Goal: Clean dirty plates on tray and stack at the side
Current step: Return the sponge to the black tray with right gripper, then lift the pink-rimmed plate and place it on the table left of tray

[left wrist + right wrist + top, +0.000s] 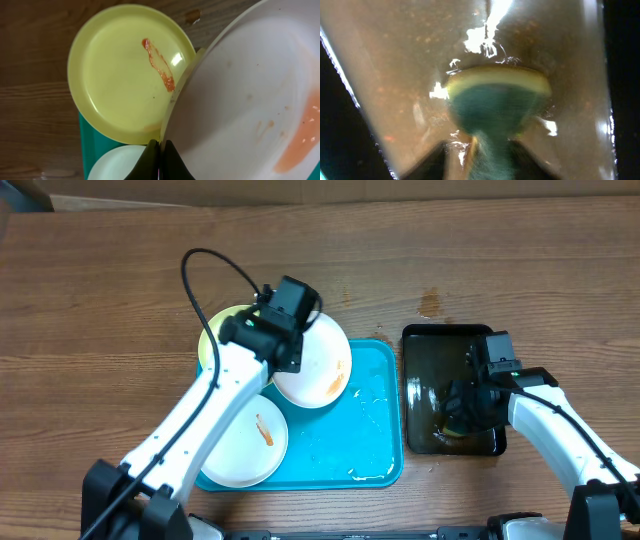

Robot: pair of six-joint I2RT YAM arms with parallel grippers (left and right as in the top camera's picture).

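Note:
My left gripper [284,352] [161,149] is shut on the rim of a white plate [320,365] [240,100] with an orange smear, held tilted over the back of the turquoise tray [372,435] [89,145]. A pale yellow-green plate [213,332] [120,85] with an orange-red streak lies at the tray's back left corner, partly under the held plate. A second white plate [243,448] [117,164] with a small orange smear lies at the tray's front left. My right gripper [463,412] [490,152] is partly open around a green and yellow sponge [495,100].
A smaller glossy black tray [428,350] holding brownish water stands right of the turquoise tray; the sponge is down in it. Water drops lie on the turquoise tray's right half. A brown stain [430,303] marks the wooden table behind the black tray.

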